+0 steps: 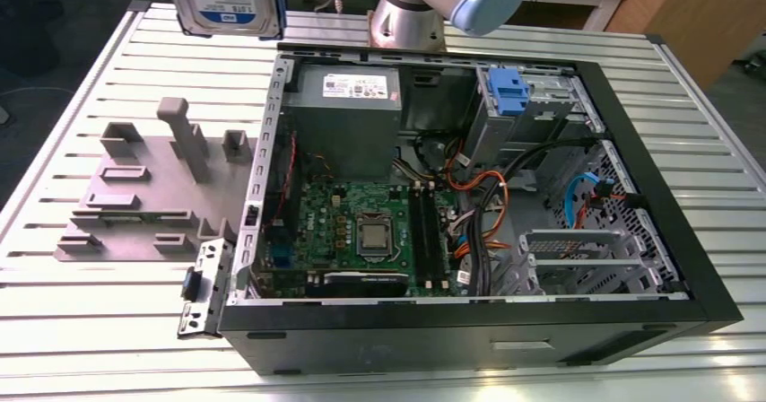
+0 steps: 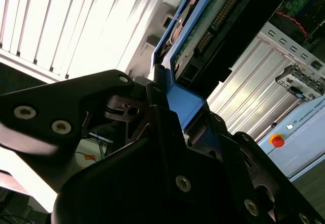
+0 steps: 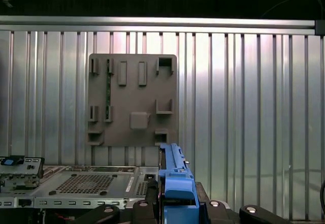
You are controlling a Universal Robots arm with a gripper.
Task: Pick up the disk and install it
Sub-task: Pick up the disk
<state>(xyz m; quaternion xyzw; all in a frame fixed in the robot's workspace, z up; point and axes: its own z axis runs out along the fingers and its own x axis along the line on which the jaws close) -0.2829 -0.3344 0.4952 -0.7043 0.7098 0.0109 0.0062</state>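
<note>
ribbed metal table (image 1: 84,330) carries an open computer case (image 1: 479,326) lying on its side, with its green circuit board (image 1: 359,222), grey power box (image 1: 347,115) and loose orange and blue cables all on show. just beside the case, toward the exterior view's left, a grey holder plate (image 1: 132,205) with upright pegs and pockets lies flat on the table. a blue clip (image 1: 508,92) sits in the drive bay at the far corner of the case. the disk (image 1: 225,3) is up in the air over the far part of the table, clear of the case, standing close to upright with its white-and-blue label toward the exterior camera. the arm (image 1: 437,3) shows near it, on the exterior view's right of the disk. in the second wrist view the gripper (image 2: 175,107) is clamped on the disk's blue side rail, black fingers (image 2: 155,94) pressed against it, and the disk's green underside with a row of connector pins runs away from the gripper. in the first wrist view the blue rail rises from the gripper, with the holder plate and the table's ribs behind it.
</note>
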